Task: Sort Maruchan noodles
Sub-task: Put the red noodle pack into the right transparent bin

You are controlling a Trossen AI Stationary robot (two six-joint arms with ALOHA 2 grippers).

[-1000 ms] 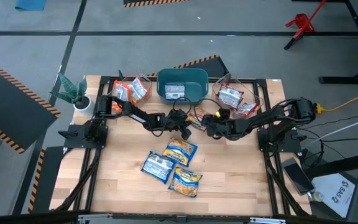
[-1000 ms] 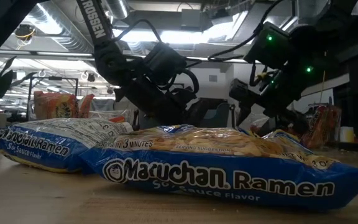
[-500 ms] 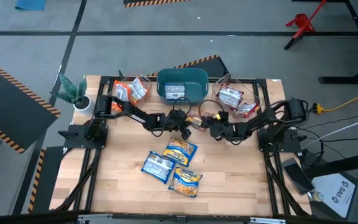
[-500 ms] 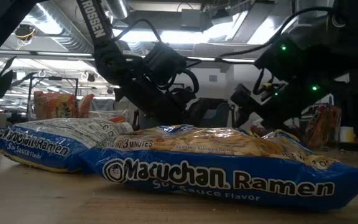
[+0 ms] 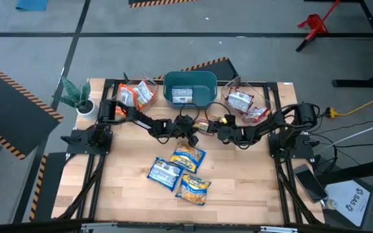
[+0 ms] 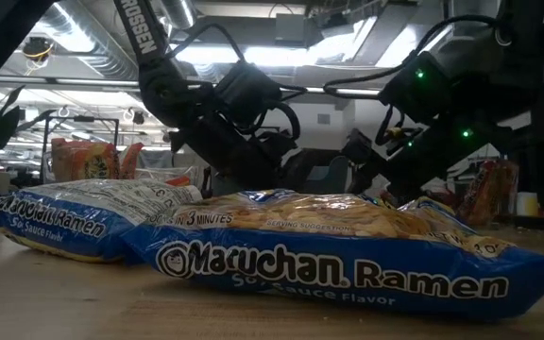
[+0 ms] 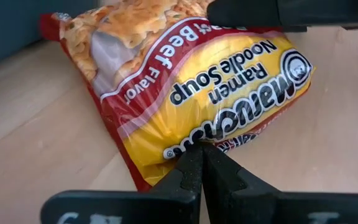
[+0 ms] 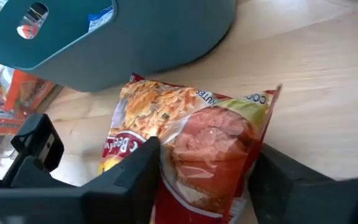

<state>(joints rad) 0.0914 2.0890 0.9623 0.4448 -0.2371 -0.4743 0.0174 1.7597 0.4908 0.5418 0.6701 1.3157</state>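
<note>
My right pincer (image 8: 204, 168) straddles the beef noodle packet (image 8: 191, 143) near the table's back edge, fingers apart. It looks light, crinkly and slippery (brittle inside), so I'd pinch across its width. My left pincer (image 7: 199, 163) sits shut at its edge.

3 blue ramen packets (image 5: 177, 169) mid-table, 1 red-yellow beef packet (image 7: 191, 93) between the two grippers, 1 teal bin (image 5: 190, 87) at the far edge, 2 clear containers: far left (image 5: 135, 94) and far right (image 5: 245, 102), each with packets inside, count not readable
</note>
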